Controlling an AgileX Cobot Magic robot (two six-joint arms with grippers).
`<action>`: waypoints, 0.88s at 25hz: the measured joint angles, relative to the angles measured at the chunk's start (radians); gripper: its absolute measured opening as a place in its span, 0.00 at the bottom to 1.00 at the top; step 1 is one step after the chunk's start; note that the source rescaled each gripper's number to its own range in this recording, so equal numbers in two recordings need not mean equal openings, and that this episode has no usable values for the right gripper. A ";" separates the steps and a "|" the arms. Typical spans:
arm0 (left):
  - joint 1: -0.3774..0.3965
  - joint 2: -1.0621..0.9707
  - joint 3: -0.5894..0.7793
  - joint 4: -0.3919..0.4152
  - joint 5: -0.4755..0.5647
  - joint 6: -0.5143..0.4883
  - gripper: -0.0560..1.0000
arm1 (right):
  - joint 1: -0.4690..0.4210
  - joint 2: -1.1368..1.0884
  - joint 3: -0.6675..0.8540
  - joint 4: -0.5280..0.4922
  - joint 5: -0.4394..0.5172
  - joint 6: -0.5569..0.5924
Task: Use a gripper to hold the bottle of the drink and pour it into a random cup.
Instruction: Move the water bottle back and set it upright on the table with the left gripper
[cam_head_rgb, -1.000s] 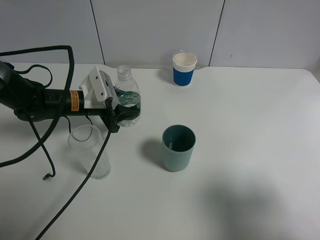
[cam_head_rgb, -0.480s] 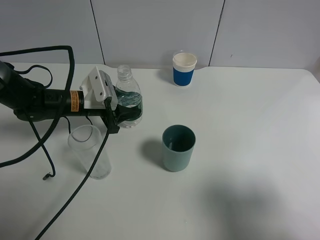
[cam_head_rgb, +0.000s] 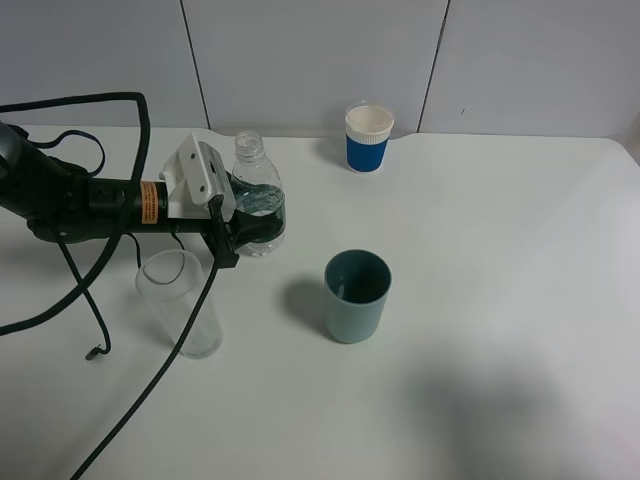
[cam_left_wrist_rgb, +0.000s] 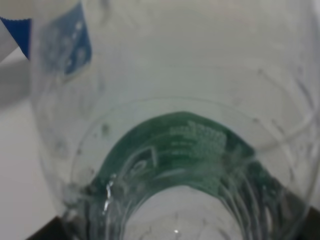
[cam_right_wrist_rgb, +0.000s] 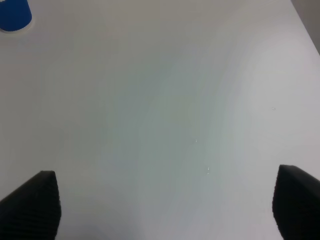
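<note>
The bottle of the drink, clear with a dark green label and no cap, stands upright at the back left of the table. My left gripper comes in from the left and is shut on its lower body. The bottle fills the left wrist view. The teal-green cup stands upright and apart, to the right of the bottle and nearer the front. My right gripper is open over bare table, with only its two dark fingertips showing.
A clear tumbler stands just in front of the left arm, with the black cable trailing past it. A blue paper cup with a white rim sits at the back centre. The white table meets a grey wall behind.
The left gripper and the bottle in it shifted very slightly to the right during the first half second, then stayed still. The cups have not moved.
</note>
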 joint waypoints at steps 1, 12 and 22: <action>0.000 0.001 0.000 0.000 0.000 0.000 0.06 | 0.000 0.000 0.000 0.000 0.000 0.000; 0.000 0.003 0.000 0.000 0.001 -0.002 0.06 | 0.000 0.000 0.000 0.000 0.000 0.000; 0.000 0.025 0.000 0.001 0.004 -0.003 0.06 | 0.000 0.000 0.000 0.000 0.000 0.000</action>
